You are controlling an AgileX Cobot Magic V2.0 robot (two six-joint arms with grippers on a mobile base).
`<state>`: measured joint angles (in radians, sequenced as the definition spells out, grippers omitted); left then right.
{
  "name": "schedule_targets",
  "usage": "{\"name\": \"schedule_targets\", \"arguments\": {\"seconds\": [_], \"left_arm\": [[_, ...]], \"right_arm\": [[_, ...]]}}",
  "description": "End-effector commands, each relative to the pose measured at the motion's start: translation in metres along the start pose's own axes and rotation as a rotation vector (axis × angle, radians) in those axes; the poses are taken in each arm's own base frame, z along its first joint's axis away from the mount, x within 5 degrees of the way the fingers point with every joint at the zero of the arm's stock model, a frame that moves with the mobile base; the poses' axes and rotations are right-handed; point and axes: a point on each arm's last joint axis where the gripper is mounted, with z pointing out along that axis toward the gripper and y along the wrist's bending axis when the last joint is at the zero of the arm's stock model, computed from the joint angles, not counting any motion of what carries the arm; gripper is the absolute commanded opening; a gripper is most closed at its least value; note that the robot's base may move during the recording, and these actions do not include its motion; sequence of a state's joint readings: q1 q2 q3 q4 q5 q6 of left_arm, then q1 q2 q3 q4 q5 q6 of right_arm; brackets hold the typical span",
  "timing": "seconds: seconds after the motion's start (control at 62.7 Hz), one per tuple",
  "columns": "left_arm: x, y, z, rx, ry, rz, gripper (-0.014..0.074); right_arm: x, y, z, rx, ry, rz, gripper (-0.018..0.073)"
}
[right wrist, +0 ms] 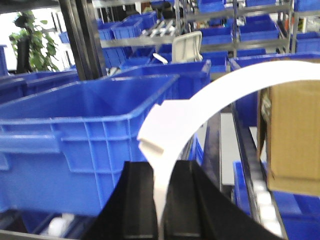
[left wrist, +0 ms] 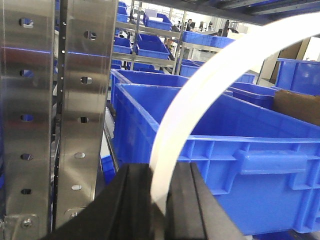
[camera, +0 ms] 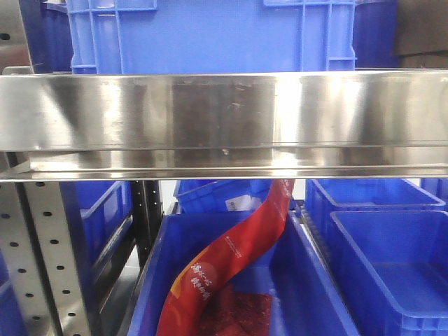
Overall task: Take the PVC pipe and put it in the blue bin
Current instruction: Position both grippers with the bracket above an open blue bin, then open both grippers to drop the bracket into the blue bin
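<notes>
In the front-facing view a steel shelf beam (camera: 224,119) crosses the full width of the frame. Blue bins stand below it, one of them holding a red bag (camera: 231,259). No arm and no pipe are shown there.

In the left wrist view a perforated steel upright (left wrist: 82,100) stands at the left. A large blue bin (left wrist: 240,165) lies ahead and to the right of the left pincer (left wrist: 160,172). The PVC pipe (left wrist: 190,100) is pinched between this pincer's black fingers. It rises from them and bends in a long arc up and to the right, over the near rim of that bin.

In the right wrist view the same large blue bin (right wrist: 75,145) is seen ahead and to the left, with a cardboard box (right wrist: 295,140) at the right. The right pincer (right wrist: 162,170) is likewise pressed onto a white curved length with a notched collar just above the fingers. It sweeps up and to the right in front of the box.

Whether both pincers grip one bent pipe or two pieces cannot be told. The pipe's axis is judged to be curved, running from the fingers away from the camera. The bin's mouth lies near each arm, so the release is expected to depend on the free arc being carried over a rim.
</notes>
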<state>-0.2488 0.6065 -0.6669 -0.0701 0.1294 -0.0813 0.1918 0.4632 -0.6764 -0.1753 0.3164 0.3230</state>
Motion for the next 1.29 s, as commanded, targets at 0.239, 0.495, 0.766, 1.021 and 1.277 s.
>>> {"name": "schedule_targets", "arguments": {"seconds": [0.239, 0.495, 0.766, 1.021, 1.277], "left_arm": [[-0.008, -0.001, -0.001, 0.012, -0.074, -0.005, -0.0111], [-0.028, -0.006, 0.010, 0.029, -0.086, -0.007, -0.0111], [-0.076, -0.043, 0.088, 0.140, -0.023, 0.123, -0.0111], [-0.092, -0.064, 0.194, 0.149, -0.013, 0.124, -0.0111], [-0.076, -0.073, 0.266, 0.149, 0.029, 0.098, -0.0111]], "right_arm": [[-0.004, 0.002, 0.009, -0.016, -0.045, -0.035, -0.0169], [-0.016, 0.016, 0.054, -0.083, -0.028, -0.096, -0.0169], [-0.048, 0.067, 0.144, -0.229, 0.051, -0.084, -0.0169], [-0.060, 0.096, 0.225, -0.233, 0.129, -0.010, -0.0169], [-0.054, 0.116, 0.280, -0.248, 0.147, 0.016, -0.0169]]}}
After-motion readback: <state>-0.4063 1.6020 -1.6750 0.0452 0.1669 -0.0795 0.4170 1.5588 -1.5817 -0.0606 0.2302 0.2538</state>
